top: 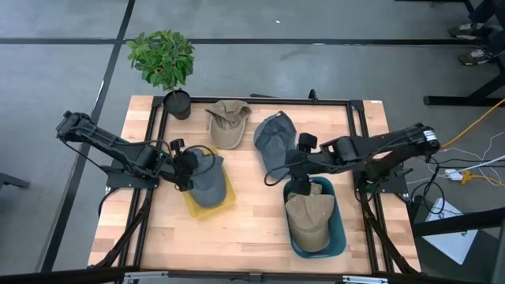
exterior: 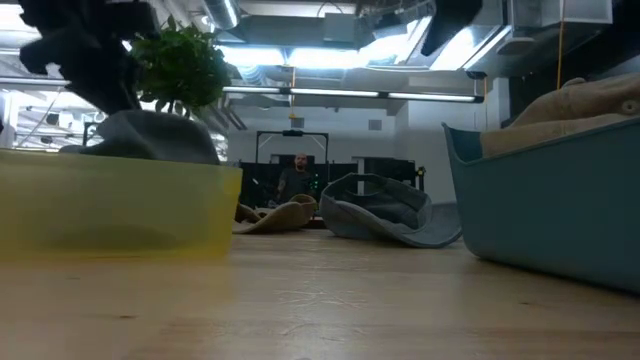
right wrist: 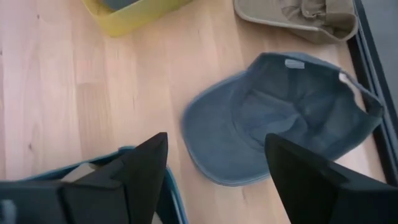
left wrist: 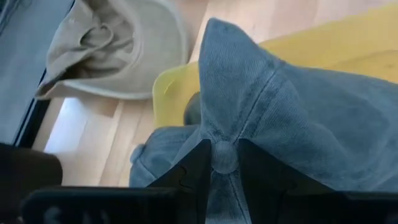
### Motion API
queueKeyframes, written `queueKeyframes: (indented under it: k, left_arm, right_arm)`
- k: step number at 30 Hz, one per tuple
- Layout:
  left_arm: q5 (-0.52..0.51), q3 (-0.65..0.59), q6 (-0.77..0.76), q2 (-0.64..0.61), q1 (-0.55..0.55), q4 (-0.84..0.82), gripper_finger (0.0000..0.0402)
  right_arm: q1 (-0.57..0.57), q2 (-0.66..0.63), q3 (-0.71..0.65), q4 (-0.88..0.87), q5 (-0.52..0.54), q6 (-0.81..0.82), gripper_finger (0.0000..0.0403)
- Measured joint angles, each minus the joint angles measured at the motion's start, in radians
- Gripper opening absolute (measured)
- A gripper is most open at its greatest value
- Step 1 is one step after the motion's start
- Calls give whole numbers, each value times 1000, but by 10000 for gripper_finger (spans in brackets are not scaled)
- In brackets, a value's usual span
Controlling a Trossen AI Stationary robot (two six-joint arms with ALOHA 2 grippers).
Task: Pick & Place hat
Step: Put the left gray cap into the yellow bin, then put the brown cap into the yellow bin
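My left gripper (top: 186, 169) is shut on a blue-grey cap (top: 207, 180) that sits over the yellow bin (top: 225, 203) left of the table's middle. My right gripper (top: 295, 170) stands open in the air above the far end of the teal bin (top: 338, 237), with nothing between its fingers. A beige cap (top: 309, 221) lies in that bin. Just beyond the right gripper, a second blue-grey cap (right wrist: 280, 124) lies upside down on the table. Another beige cap (top: 227, 122) lies near the far edge. My left gripper pinches the cap's crown at its top button (left wrist: 224, 157) between the two fingers (left wrist: 189, 171). The fingers slant down from the table's left side. The cap's lower part hangs inside the yellow bin (left wrist: 168, 93); whether it rests on the bin's floor is hidden.
A potted plant (top: 166, 63) stands at the far left corner. A dark frame (top: 347, 102) runs along the table's edges. Bare wood (top: 252, 229) lies between the two bins and toward the near edge.
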Motion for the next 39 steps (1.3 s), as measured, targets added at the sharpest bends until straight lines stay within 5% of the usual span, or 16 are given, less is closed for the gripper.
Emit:
queueKeyframes:
  k: [11,20,27,31,39]
  left_arm:
    - [59,-4,5,0,3,2,113]
    - [8,125,203,-3,3,-15,197]
    - [-34,214,226,-3,3,-1,218]
    - [-75,219,281,10,23,121,216]
    - [-3,219,491,145,161,446,203]
  right_arm:
    - [13,-88,-153,108,24,14,267]
    - [13,-88,-154,112,25,9,267]
    - [13,-88,-154,102,26,-6,267]
    - [13,-88,-154,113,27,-6,267]
    - [13,-88,-154,147,67,31,267]
